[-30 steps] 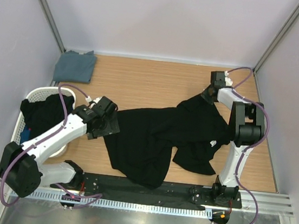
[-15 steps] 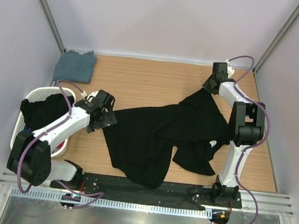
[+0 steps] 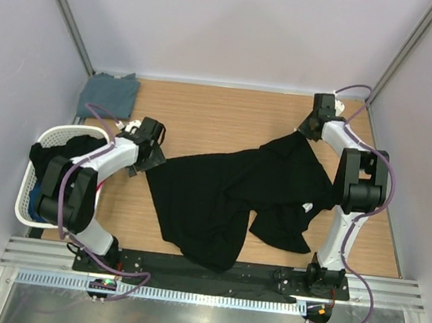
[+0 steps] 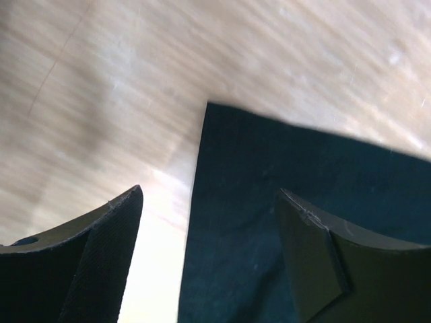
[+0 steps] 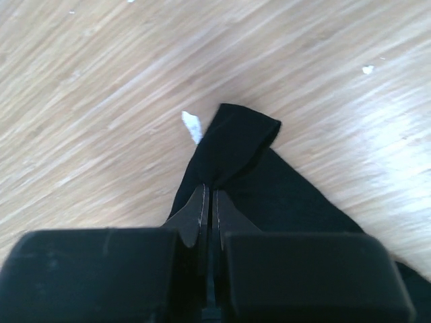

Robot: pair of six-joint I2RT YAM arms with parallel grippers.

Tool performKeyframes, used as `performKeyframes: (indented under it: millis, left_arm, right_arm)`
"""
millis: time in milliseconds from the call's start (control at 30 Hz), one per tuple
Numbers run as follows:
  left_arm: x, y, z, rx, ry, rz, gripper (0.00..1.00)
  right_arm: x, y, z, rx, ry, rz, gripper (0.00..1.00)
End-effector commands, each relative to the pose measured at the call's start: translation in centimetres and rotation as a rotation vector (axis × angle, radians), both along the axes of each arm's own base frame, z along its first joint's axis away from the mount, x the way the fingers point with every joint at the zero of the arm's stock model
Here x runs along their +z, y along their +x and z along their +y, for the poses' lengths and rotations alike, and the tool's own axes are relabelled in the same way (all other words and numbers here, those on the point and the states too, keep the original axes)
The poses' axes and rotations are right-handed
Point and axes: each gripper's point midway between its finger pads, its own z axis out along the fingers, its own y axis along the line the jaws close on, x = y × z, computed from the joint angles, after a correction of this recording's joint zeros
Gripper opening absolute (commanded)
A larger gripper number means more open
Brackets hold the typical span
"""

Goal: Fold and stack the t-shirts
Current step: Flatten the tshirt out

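Observation:
A large black t-shirt (image 3: 227, 198) lies crumpled across the middle of the wooden table, a small light mark (image 3: 307, 208) near its right side. My right gripper (image 5: 209, 192) is shut on the black t-shirt's far right corner (image 5: 236, 138) at the back of the table (image 3: 308, 129). My left gripper (image 4: 209, 208) stands open right over the black shirt's left corner (image 4: 269, 188), one finger (image 4: 108, 235) above bare wood, the other over cloth. A slate grey-blue t-shirt (image 3: 109, 93) lies folded at the back left.
A white laundry basket (image 3: 43, 158) with dark clothes in it stands at the left edge, next to the left arm. Grey walls close the table on three sides. A black rail (image 3: 210, 271) with the arm bases runs along the near edge.
The left gripper has swung back and left to the black shirt's left corner, its jaws narrowing a little. The right gripper shut on the shirt's far corner and lifted it a little.

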Motion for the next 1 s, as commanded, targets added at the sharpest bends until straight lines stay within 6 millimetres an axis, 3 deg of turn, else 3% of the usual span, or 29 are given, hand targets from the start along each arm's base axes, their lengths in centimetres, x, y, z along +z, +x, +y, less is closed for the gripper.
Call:
performKeyframes:
  millis: [0,233,467,700,967]
  left_arm:
    - [0.5,3.4,0.4,0.062,-0.012,-0.102,0.77]
    - [-0.6,5.3,0.5,0.099,-0.001,-0.113,0.71]
    - [-1.8,6.5,0.4,0.103,0.008,-0.105,0.63]
    - [-3.4,5.4,0.6,0.123,0.019,-0.035,0.55]
    - [-4.5,4.2,0.2,0.121,-0.011,-0.006,0.34]
  right_arm:
    - [3.1,-0.3,-1.7,-0.021,-0.019,-0.064,0.01]
    - [2.1,-1.2,-1.8,-0.008,-0.006,-0.036,0.01]
    - [2.4,-1.4,-1.5,0.002,0.003,-0.036,0.01]
    - [2.5,-1.4,-1.5,-0.007,0.007,-0.034,0.01]
    - [2.4,-1.6,-1.7,-0.013,0.000,-0.030,0.01]
